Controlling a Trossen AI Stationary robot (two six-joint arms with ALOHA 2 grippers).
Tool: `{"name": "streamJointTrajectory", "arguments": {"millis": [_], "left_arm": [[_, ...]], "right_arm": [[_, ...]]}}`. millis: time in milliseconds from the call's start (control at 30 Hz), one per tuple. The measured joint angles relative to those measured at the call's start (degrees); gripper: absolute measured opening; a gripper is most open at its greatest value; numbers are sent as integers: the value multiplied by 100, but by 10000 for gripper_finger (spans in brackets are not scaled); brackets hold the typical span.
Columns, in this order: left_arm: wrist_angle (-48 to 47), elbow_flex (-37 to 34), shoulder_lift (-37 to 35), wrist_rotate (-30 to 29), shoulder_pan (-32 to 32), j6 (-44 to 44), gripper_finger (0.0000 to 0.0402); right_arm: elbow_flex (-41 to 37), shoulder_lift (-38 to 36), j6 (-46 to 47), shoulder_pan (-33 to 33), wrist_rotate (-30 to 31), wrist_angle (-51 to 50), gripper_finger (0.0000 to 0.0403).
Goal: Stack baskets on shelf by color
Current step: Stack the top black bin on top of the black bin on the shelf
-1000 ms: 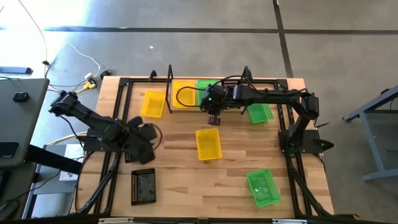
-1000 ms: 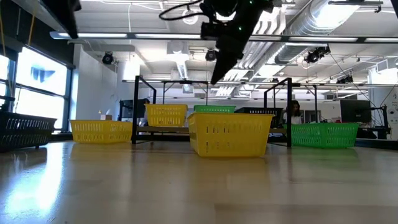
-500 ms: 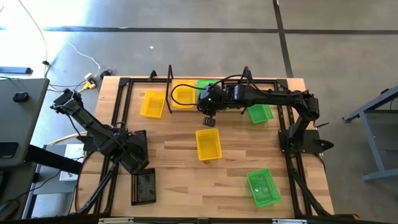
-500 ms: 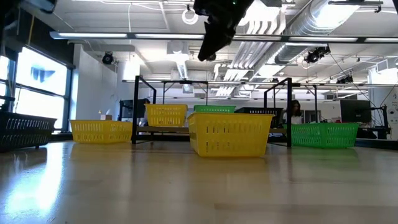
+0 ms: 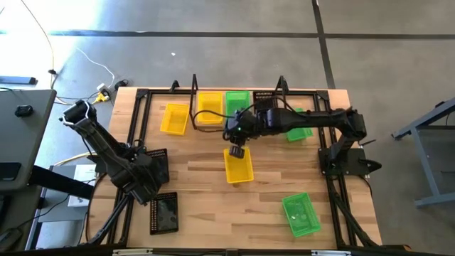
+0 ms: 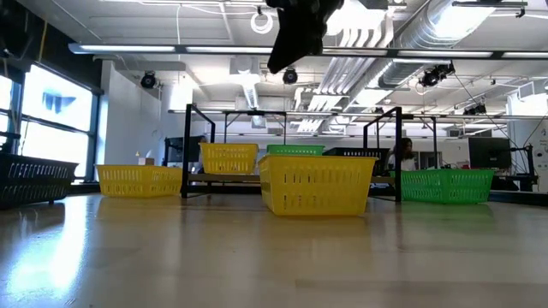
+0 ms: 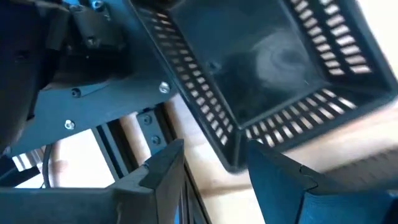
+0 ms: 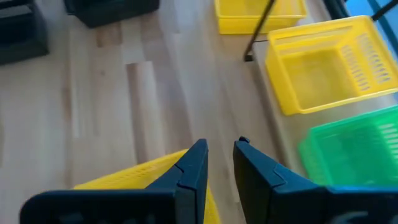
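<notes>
My right gripper (image 5: 237, 151) hangs open by a narrow gap above the far end of a yellow basket (image 5: 238, 165) at mid-table; in its wrist view the fingers (image 8: 221, 149) stand just over that basket's rim (image 8: 137, 177). My left gripper (image 5: 146, 186) is open beside the black basket (image 5: 163, 212). In the left wrist view its fingers (image 7: 214, 168) straddle a corner (image 7: 231, 160) of the black basket; I cannot tell whether they touch it. On the shelf (image 5: 194, 91) sit a yellow basket (image 5: 209, 107) and a green basket (image 5: 237, 101).
Another yellow basket (image 5: 175, 118) sits left of the shelf. One green basket (image 5: 297, 128) lies partly under my right arm, and one more green basket (image 5: 301, 213) is near the right front corner. Bare wood lies between the middle basket and the near edge.
My right gripper has moved from beside the shelf toward the near edge and now stands over the middle yellow basket. In the low view it has risen. My left gripper has swung toward the near edge, down to the black basket. No basket has moved.
</notes>
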Motion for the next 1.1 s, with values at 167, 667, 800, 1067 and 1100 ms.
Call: {"name": "streamJointTrajectory", "arguments": {"millis": [167,667,800,1067,1100], "left_arm": [[217,-270,0,-2,-28,-254,163],[268,-481,29,-303,-7,-919,158],[473,-590,109,-270,74,-985,137],[529,-580,461,-190,395,-877,96],[574,-580,497,-190,438,-833,94]], "right_arm": [[0,0,81,305,101,0,62],[-4,0,80,632,509,-46,62],[-4,0,80,632,507,-48,62],[-7,0,-169,632,501,-60,62],[-7,0,-177,632,500,-78,62]]}}
